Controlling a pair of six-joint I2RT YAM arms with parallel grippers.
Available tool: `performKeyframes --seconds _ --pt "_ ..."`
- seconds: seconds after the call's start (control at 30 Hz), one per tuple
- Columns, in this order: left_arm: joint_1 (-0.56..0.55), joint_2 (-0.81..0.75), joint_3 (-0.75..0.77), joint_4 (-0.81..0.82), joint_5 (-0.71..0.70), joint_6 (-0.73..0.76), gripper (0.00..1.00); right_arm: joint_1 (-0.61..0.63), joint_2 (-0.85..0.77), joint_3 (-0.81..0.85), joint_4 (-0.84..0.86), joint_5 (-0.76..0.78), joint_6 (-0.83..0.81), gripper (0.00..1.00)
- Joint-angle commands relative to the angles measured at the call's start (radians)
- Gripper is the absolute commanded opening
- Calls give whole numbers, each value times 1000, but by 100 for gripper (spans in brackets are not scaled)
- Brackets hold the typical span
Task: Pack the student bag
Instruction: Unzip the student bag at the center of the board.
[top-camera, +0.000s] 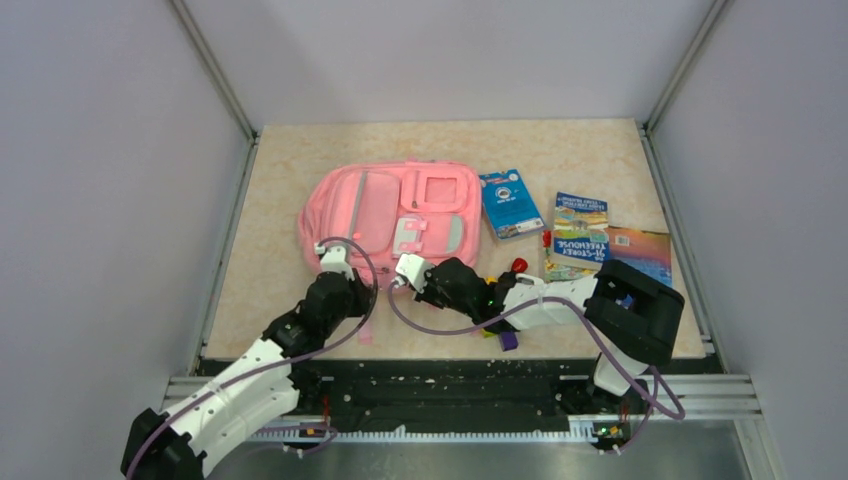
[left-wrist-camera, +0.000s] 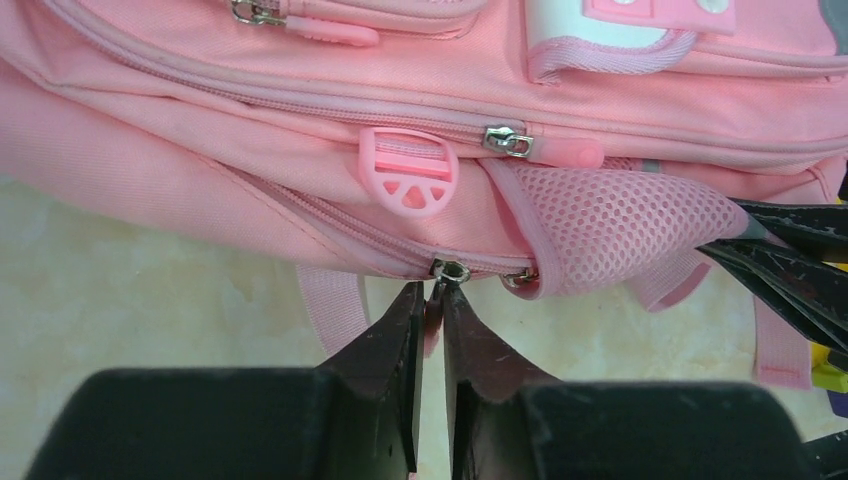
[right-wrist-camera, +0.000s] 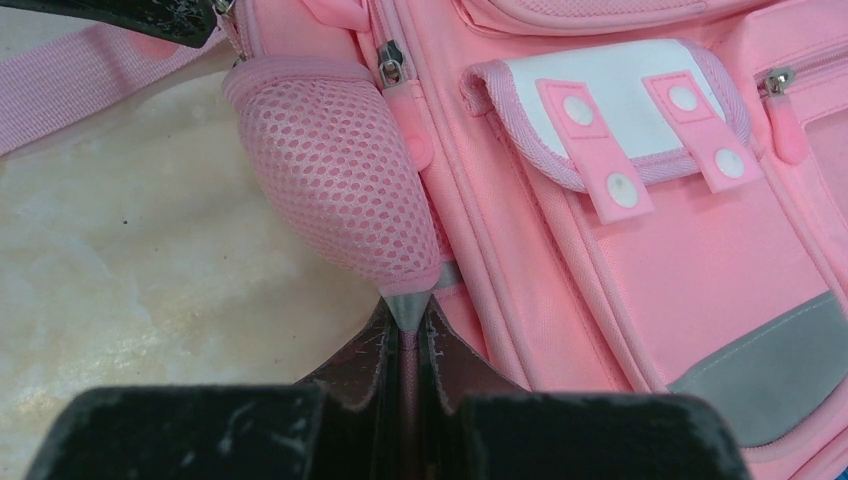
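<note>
The student bag (top-camera: 390, 205) lies flat on the table, pink, front pockets up. My left gripper (top-camera: 335, 250) is at its near edge. In the left wrist view the left gripper (left-wrist-camera: 432, 300) is shut on the pink zipper pull (left-wrist-camera: 433, 325), which hangs from a metal slider (left-wrist-camera: 450, 271) on the bag's lowest zipper line. My right gripper (top-camera: 408, 265) is just to the right. In its wrist view the right gripper (right-wrist-camera: 408, 325) is shut on the grey-tipped corner (right-wrist-camera: 407, 305) of the mesh side pocket (right-wrist-camera: 335, 180), pulling it taut.
A blue booklet (top-camera: 510, 203) and three picture books (top-camera: 580, 232) (top-camera: 640, 250) lie right of the bag. Small red (top-camera: 518, 264) and purple (top-camera: 509, 341) items sit near the right arm. A loose pink strap (left-wrist-camera: 335, 310) trails on the table. Walls enclose three sides.
</note>
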Motion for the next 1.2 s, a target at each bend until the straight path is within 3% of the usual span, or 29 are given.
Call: performKeyframes --seconds 0.0,0.1,0.43,0.83,1.17 --pt "-4 -25 56 -32 -37 -17 11 -16 -52 35 36 17 12 0" --pt "-4 -34 78 -75 -55 -34 0 -16 -57 31 38 40 6 0" --pt "-4 -39 165 -165 -126 -54 0 -15 -112 27 24 110 -85 0" --pt "7 14 263 -281 -339 -55 0 -36 -157 0 5 192 -190 0" --pt "170 75 307 -189 -210 50 0 -120 -205 -29 17 116 -171 0"
